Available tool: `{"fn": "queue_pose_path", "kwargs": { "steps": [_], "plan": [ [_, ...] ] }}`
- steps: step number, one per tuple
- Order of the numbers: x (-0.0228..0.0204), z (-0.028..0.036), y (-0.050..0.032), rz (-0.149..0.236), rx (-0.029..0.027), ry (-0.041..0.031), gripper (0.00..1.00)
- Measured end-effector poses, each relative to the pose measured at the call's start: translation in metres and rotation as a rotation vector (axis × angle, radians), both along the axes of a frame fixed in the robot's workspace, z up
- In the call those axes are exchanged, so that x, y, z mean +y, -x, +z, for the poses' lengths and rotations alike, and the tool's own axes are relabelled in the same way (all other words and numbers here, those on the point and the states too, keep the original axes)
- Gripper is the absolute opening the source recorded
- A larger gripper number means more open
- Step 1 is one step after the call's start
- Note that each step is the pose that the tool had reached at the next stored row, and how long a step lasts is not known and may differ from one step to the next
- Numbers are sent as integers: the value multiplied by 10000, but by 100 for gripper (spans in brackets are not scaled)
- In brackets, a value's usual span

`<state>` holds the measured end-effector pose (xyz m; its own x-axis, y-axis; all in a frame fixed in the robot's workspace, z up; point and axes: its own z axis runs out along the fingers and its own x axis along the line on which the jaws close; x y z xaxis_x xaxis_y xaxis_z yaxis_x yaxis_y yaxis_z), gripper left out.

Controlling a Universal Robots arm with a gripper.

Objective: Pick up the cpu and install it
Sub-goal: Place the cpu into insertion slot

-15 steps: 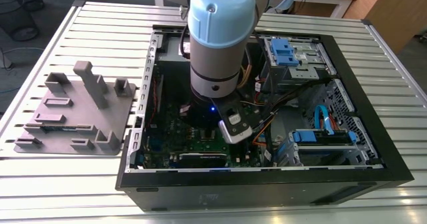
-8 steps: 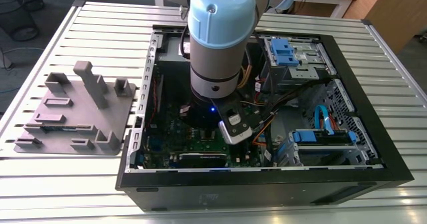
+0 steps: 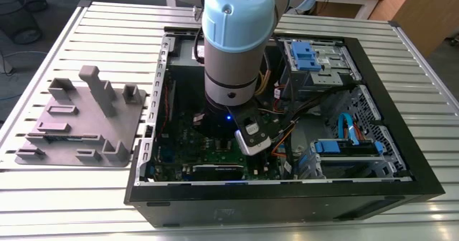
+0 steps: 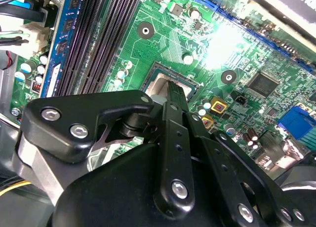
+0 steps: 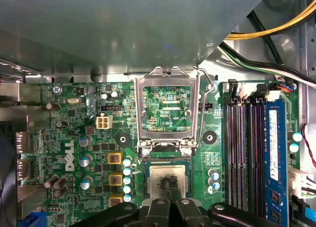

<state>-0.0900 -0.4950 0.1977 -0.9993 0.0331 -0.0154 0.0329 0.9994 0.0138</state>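
Claw [image 5: 168, 180] fingers are drawn together, clenched on nothing, their tips poised over the middle of the cpu [image 5: 155, 182], which lies flat in its socket on the motherboard [image 5: 74, 153]. Whether the tips press on its pale metal top or hang just above it I cannot tell. Going across the exterior view from its left, a grey plastic fixture [image 3: 79, 122] sits on the slatted metal surface [image 3: 107, 26], well apart from the work. Next comes the open computer case [image 3: 287, 198], with the arm [image 3: 233, 47] reaching straight down into it near the middle, and at the exterior view's right are the blue drive bays [image 3: 301, 52]. In the first wrist view the socket's hinged metal frame [image 5: 139, 108] stands flipped open just beside the chip. Its wire lever [image 5: 211, 86] is raised alongside, and the memory slots [image 5: 242, 153] run beyond that lever. Judging from this, the pick-up is done and the placing step is in hand: the chip looks seated but not locked, since the frame is not yet down. Any move from here seems to call for a straight, gentle path. A sideways drag could shift the chip on its contacts, and the raised frame and lever stand close to the fingers.
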Motion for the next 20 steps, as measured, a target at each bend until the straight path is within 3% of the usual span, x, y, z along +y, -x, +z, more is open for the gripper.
{"fn": "queue_pose_path", "kwargs": {
  "steps": [6, 17, 20],
  "plan": [
    [0, 59, 0, 0, 0, -1, 11],
    [0, 306, 0, 0, 0, 0, 11],
    [1, 314, 0, 0, -1, -3, 11]
  ]
}}
